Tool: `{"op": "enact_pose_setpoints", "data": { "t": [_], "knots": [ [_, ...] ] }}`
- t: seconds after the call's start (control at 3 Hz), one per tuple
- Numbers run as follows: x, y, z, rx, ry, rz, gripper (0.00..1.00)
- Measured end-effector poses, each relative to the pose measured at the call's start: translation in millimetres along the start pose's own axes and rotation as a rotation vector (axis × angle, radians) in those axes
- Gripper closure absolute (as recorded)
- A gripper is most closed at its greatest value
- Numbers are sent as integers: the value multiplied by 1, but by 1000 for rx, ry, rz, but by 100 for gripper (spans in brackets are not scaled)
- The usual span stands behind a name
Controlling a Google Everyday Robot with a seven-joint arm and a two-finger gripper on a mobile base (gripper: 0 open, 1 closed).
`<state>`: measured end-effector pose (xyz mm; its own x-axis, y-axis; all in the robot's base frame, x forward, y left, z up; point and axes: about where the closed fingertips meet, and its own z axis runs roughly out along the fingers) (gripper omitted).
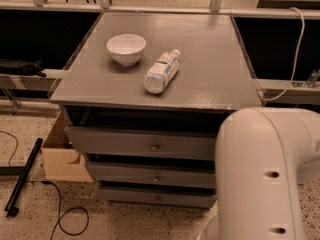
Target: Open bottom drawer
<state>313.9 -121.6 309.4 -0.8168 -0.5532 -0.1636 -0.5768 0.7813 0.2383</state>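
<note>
The bottom drawer (130,195) is the thin grey strip low in the frame, left of centre, with a small round knob (158,199) near its middle. Above it sit the middle drawer (125,174) and the top drawer (115,140), each with a dark gap over it. The white arm (260,174) fills the lower right and covers the drawers' right ends. The claw is out of view past the bottom edge, so I cannot tell whether it is open or closed. On the counter (210,84), a white bowl (126,48) stands upper left, and just right of it a bottle (161,72) lies on its side. A cardboard box (60,156) sits against the cabinet's left side, with a black cable (65,219) on the floor below it.
</note>
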Motion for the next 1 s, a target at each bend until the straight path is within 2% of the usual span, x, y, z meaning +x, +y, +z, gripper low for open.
{"op": "enact_pose_setpoints", "data": {
  "t": [0.33, 0.67, 1.0],
  "knots": [
    [44, 6, -15, 67, 7, 33, 0],
    [38, 7, -13, 68, 5, 31, 0],
    [6, 15, -20, 85, -72, 3, 0]
  ]
}}
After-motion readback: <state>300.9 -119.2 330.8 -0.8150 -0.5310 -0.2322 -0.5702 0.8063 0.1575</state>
